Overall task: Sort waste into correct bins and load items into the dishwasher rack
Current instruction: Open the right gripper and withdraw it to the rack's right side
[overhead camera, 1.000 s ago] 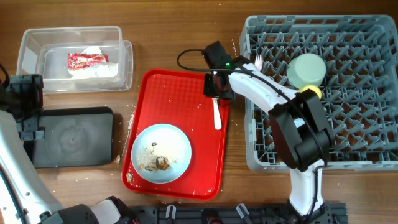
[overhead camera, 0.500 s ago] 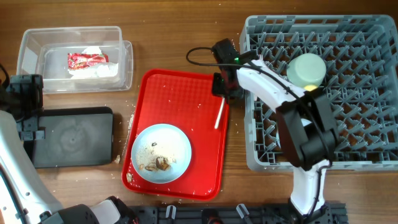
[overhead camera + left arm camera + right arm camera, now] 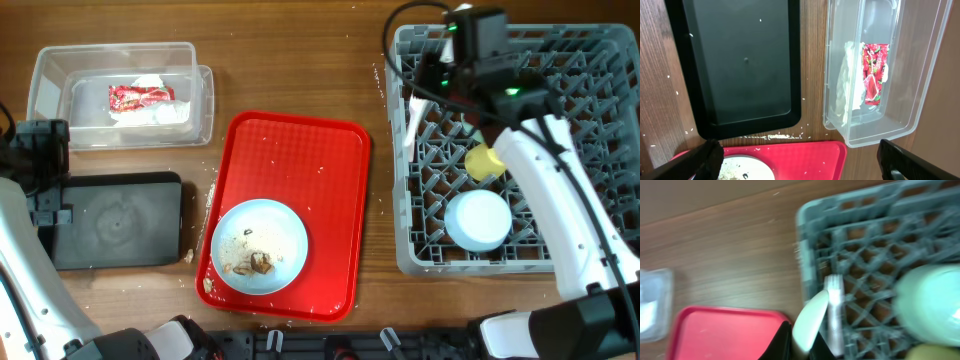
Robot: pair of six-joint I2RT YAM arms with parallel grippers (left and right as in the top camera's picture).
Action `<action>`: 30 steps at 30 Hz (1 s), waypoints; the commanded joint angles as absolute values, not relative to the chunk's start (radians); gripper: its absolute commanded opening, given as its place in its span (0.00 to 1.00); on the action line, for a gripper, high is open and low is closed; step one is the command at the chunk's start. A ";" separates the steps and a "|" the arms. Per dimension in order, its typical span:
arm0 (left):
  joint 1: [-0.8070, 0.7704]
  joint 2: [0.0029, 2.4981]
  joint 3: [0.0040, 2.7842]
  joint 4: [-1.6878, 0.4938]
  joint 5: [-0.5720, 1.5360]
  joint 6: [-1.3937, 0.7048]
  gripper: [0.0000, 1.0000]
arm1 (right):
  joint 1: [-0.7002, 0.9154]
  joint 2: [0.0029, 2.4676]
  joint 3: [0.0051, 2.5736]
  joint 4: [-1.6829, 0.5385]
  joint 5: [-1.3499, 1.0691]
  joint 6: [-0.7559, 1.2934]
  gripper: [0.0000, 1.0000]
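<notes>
Beside the black tray, crumbs dot the wooden table

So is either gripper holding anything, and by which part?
The right gripper holds the white spoon by its handle, bowl end sticking out over the corner of the dishwasher rack. The left gripper is open, holding nothing.

Blurred spoon, handle unseen.
</notes>
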State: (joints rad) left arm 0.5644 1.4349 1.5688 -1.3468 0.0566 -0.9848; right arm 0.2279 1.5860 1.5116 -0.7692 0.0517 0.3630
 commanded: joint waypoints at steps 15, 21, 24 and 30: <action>0.570 1.437 1.569 -1.348 0.043 -0.973 1.00 | 0.177 1.835 1.511 -0.780 -0.099 0.160 0.39; 0.570 1.437 1.569 -1.348 0.043 -0.973 1.00 | 0.179 1.674 1.512 -0.838 -0.218 0.214 0.58; 0.570 1.437 1.569 -1.348 0.043 -0.973 1.00 | 0.189 1.585 1.512 -0.838 -0.397 0.281 0.57; 0.570 1.437 1.569 -1.348 0.043 -0.973 1.00 | 0.381 1.547 1.506 -0.871 -0.484 0.369 0.57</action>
